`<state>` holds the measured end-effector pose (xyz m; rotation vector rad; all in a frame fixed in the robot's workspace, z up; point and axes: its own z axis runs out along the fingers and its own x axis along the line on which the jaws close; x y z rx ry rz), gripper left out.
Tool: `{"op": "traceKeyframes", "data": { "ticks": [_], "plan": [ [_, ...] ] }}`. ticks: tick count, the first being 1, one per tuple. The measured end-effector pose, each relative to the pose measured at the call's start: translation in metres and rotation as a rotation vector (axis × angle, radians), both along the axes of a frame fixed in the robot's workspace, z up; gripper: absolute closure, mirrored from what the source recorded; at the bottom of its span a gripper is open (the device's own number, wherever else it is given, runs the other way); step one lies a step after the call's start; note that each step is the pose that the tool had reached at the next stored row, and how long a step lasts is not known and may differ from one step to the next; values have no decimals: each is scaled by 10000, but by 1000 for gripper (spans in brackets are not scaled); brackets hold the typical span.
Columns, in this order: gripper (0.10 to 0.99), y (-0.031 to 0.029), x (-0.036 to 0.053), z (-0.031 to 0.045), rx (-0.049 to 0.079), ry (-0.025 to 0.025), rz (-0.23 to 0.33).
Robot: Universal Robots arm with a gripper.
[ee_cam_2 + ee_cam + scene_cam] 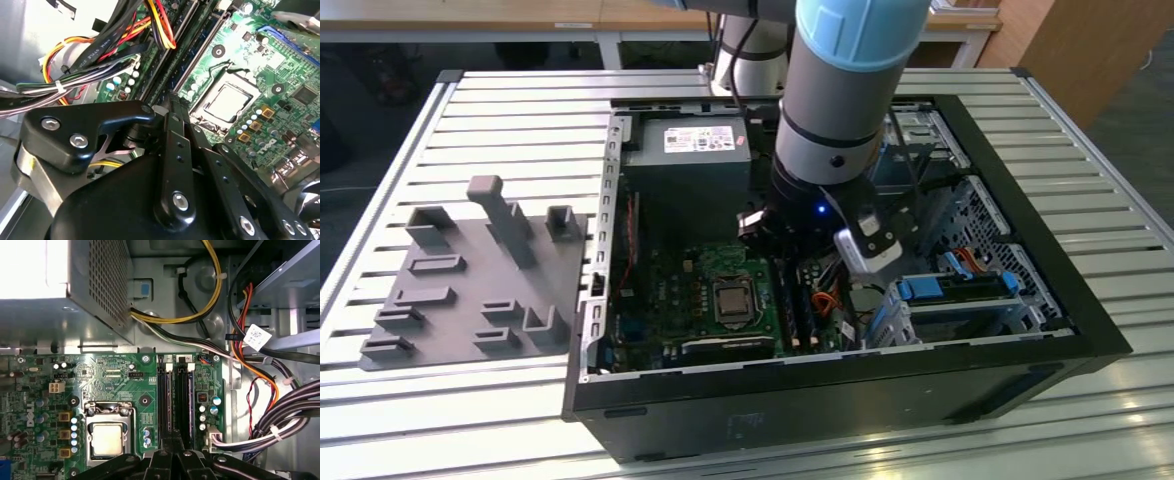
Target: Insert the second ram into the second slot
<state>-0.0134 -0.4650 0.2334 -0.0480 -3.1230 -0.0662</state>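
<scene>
On the tabletop (494,100), at the exterior view's left, lies a grey fixture tray (467,275). To its right is the open computer case (854,375), with the arm reaching down inside it. In the first wrist view the CPU socket (107,437) comes first, then the memory slots (176,390). The second ram (189,395) appears to stand edge-on there as a thin bluish strip. Its long axis runs straight away from the gripper (172,457), towards the power supply (95,285). The jaws look drawn together directly over the slots' middle. I cannot tell whether they touch the stick.

The arm (834,120) hides the memory slots (177,400), perhaps partly.
</scene>
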Motion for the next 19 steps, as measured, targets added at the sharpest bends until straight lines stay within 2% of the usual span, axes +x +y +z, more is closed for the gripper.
{"op": "traceKeyframes", "data": {
  "ticks": [8, 19],
  "plan": [
    [980, 0, 0, 69, 0, 0, 0],
    [980, 0, 0, 90, 3, 4, 0]
  ]
}}
